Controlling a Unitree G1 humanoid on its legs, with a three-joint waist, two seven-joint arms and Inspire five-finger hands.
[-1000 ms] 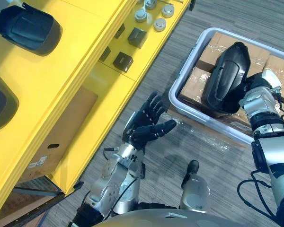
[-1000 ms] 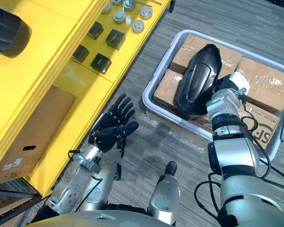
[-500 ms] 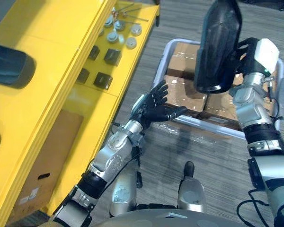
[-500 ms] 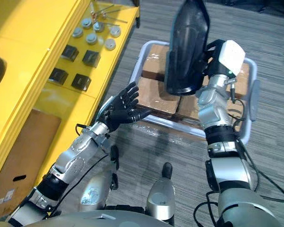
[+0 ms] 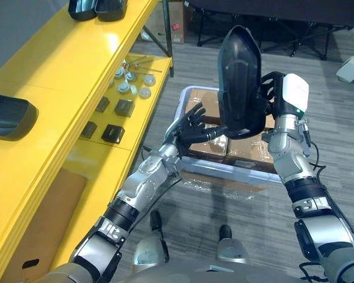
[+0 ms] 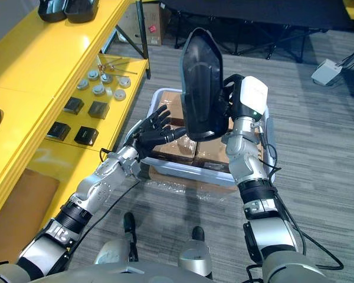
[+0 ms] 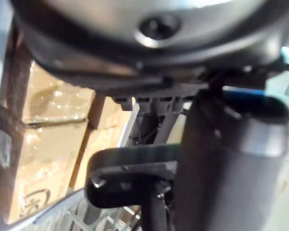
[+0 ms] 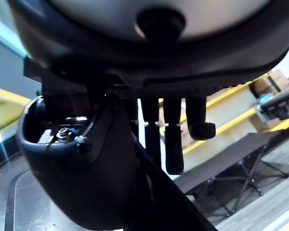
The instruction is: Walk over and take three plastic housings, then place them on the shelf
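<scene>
Plastic housing (image 5: 239, 82) held upright in the right hand (image 5: 274, 97), above the grey bin (image 5: 223, 171)
Its long axis stands near vertical, narrow end up, the right fingers curled round its edge; a second ago it leaned low over the boxes (image 5: 248, 151). The left hand (image 5: 192, 125), fingers spread, has risen to just beside its lower end

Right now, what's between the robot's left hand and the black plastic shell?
Nothing: in the left eye view the open left hand sits right beside the tall black plastic housing gripped by the right hand.
</scene>
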